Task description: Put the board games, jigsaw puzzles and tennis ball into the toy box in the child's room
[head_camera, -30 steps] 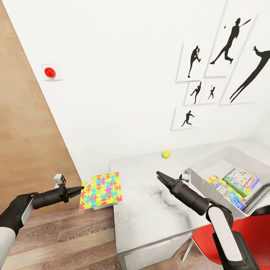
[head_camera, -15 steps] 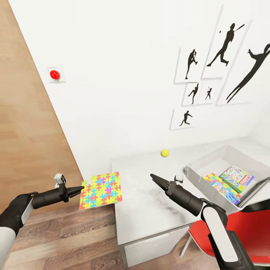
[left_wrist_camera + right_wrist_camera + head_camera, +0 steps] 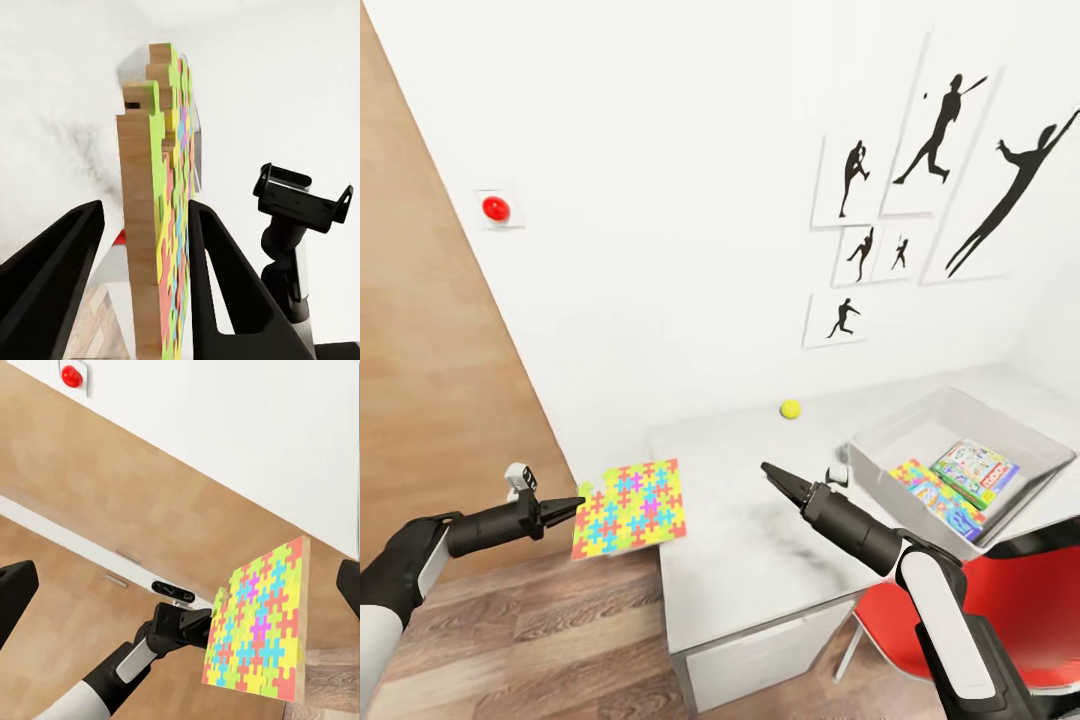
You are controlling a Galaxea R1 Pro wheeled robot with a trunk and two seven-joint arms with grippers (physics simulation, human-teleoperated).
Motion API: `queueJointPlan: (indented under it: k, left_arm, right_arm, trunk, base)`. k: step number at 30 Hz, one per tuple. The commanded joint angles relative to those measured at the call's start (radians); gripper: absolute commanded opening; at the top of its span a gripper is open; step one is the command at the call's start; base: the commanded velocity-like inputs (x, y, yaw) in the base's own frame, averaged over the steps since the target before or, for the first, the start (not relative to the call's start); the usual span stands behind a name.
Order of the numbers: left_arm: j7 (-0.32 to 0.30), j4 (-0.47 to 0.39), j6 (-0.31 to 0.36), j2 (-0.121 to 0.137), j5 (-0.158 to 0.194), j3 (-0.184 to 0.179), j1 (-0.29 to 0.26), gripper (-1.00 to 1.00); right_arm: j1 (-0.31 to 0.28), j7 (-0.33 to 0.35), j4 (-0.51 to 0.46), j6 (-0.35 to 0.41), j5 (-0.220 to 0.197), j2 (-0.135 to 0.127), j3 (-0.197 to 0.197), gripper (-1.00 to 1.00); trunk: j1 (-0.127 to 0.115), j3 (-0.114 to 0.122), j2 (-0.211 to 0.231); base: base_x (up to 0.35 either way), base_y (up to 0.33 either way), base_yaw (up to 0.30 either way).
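Note:
My left gripper [image 3: 575, 506] is shut on one edge of a jigsaw puzzle [image 3: 630, 508], a multicoloured square slab held level beside the table's [image 3: 760, 570] left end. In the left wrist view the puzzle [image 3: 154, 247] stands edge-on between the two black fingers [image 3: 225, 285]. My right gripper [image 3: 768, 470] hovers over the middle of the table, open and holding nothing. The tennis ball [image 3: 791, 408] lies near the wall on the tabletop. The toy box [image 3: 1025, 435] stands at the table's right end, with a board game [image 3: 972, 472] and other colourful flat toys [image 3: 935, 492] inside.
A red chair [image 3: 1010, 610] stands by the table's near right side, under my right arm. A red round button [image 3: 495, 208] and black sports silhouettes [image 3: 935, 130] hang on the white wall. Wood-plank floor [image 3: 530, 640] lies below the puzzle.
The head camera has shifted, sliding the table, ball and toy box a little to the left in the picture. My right gripper moved slightly left. The left gripper still holds the puzzle.

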Motion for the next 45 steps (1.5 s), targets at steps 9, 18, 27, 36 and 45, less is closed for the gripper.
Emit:
queueJointPlan:
  k: [9,18,27,36,45]
  left_arm:
    - [-0.004,0.000,0.011,0.000,-0.001,0.000,0.000,-1.00]
    - [-0.004,0.000,0.011,0.000,-0.001,0.001,0.000,-1.00]
    - [-0.004,0.000,0.011,0.000,-0.001,0.001,0.000,-1.00]
    - [-0.004,-0.001,0.010,0.000,-0.001,0.000,0.000,-1.00]
    - [-0.004,0.000,0.009,0.001,-0.001,0.001,0.000,-1.00]
  right_arm:
    - [-0.001,0.021,0.000,-0.010,-0.005,-0.001,0.002,1.00]
    - [-0.001,0.027,0.000,-0.012,-0.005,-0.001,0.002,1.00]
    - [-0.001,0.029,0.000,-0.012,-0.005,0.000,0.001,1.00]
    - [-0.001,0.029,0.000,-0.012,-0.005,-0.001,0.002,1.00]
    - [-0.001,0.029,0.000,-0.012,-0.005,-0.001,0.000,1.00]
  trunk:
    - [-0.034,0.034,0.062]
    - [-0.069,0.063,0.125]
    - [-0.080,0.077,0.146]
    - [-0.080,0.084,0.146]
    - [-0.080,0.093,0.146]
  base:
    - [0.000,0.000,-0.229]
    - [0.000,0.000,-0.028]
    - [0.000,0.000,-0.136]
    - [0.000,0.000,-0.241]
    - [0.000,0.000,-0.243]
